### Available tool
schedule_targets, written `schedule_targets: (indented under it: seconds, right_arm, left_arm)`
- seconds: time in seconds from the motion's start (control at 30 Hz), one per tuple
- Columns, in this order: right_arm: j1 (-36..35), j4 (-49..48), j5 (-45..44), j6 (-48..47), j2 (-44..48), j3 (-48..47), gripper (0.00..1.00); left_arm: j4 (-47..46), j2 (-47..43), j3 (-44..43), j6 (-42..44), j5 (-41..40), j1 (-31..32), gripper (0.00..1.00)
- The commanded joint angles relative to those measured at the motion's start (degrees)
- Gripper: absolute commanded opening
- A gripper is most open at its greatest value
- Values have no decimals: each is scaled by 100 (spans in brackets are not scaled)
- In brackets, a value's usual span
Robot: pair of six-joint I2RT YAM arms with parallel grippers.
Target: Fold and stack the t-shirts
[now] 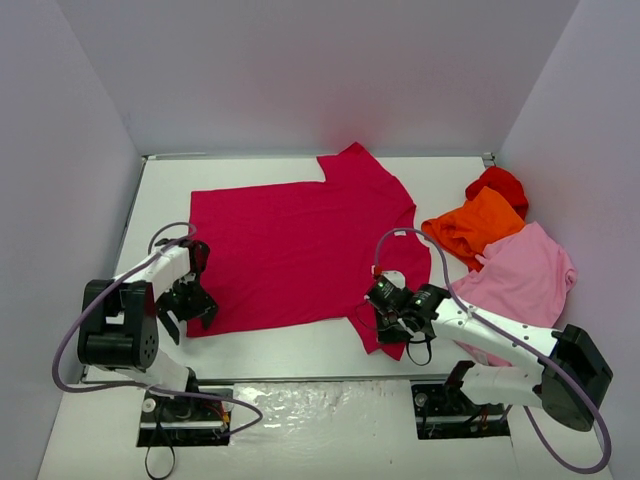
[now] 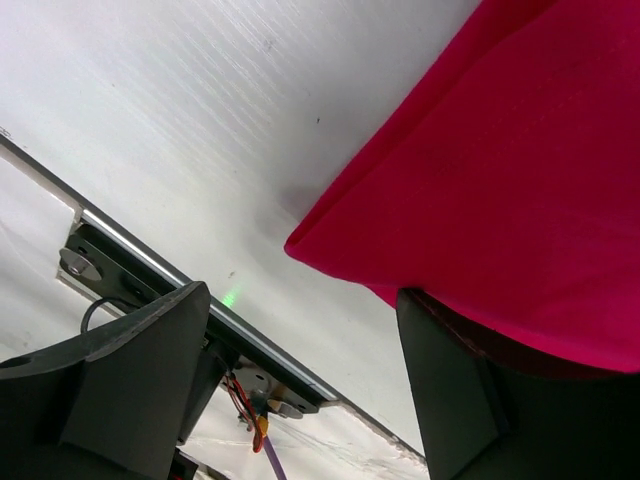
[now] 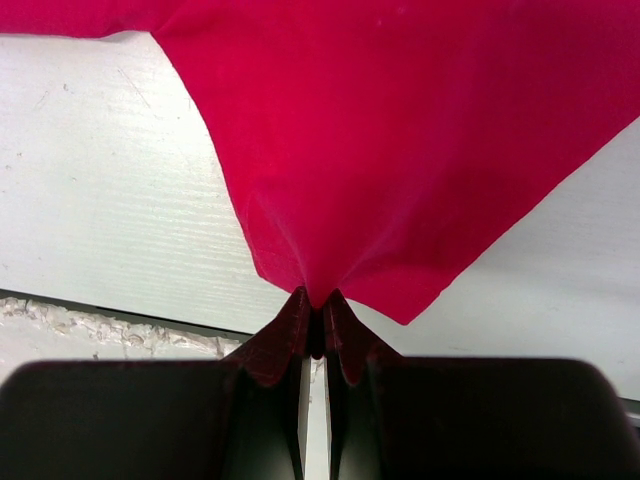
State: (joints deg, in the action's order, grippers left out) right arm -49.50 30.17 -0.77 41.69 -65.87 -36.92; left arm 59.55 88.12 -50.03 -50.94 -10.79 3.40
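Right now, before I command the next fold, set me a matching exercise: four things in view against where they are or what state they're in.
Things:
1. raspberry-red t-shirt
2. orange t-shirt
3. left hand
4. right hand

Place or state:
A. shut, pinching raspberry-red cloth at the near edge
B. crumpled at the far right, between the bright red t-shirt and the pale pink t-shirt
C. spread out flat in the middle
D. open, at the spread shirt's near left corner

Pairs: 1-C; 2-B; 3-D; 4-A
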Motion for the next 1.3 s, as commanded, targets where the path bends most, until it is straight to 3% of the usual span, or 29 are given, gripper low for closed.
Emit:
schedule_targets:
  seconds: [0.0, 0.13, 0.2, 0.3, 0.53, 0.93, 0.97, 1.03, 1.07, 1.17, 1.27]
  right_arm:
    - [46, 41, 15, -58, 45, -69, 0]
    - [55, 59, 10, -31, 36, -75, 0]
    - [55, 59, -10, -4, 22, -69, 0]
    - [55, 68, -22, 6, -10, -69, 0]
    - [64, 76, -72, 36, -45, -61, 0]
    - [55, 76, -125, 58, -19, -52, 0]
    - [55, 76, -125, 58, -3, -52, 0]
    - [55, 76, -125, 58, 4, -52, 0]
    - [55, 76, -116, 54, 4, -56, 0]
    - [55, 79, -82, 41, 44, -60, 0]
    - [55, 103, -46, 41, 127, -47, 0]
  left_arm:
    - [-21, 91, -326, 100, -266, -15, 69]
    - [-203, 327, -289, 142, -240, -17, 62]
    - [-282, 442, -263, 174, -232, -23, 51]
    - [-358, 557, -228, 237, -190, -15, 27]
    - [-431, 650, -217, 348, -99, -19, 0]
    - [10, 16, -409, 407, -301, -16, 3]
    - [66, -71, -404, 397, -337, -21, 13]
    - [100, -189, -371, 384, -377, -16, 46]
    - [101, -225, -353, 352, -393, -19, 53]
    - [33, -119, -295, 285, -399, -121, 68]
    - [-251, 131, -195, 361, -235, -225, 69]
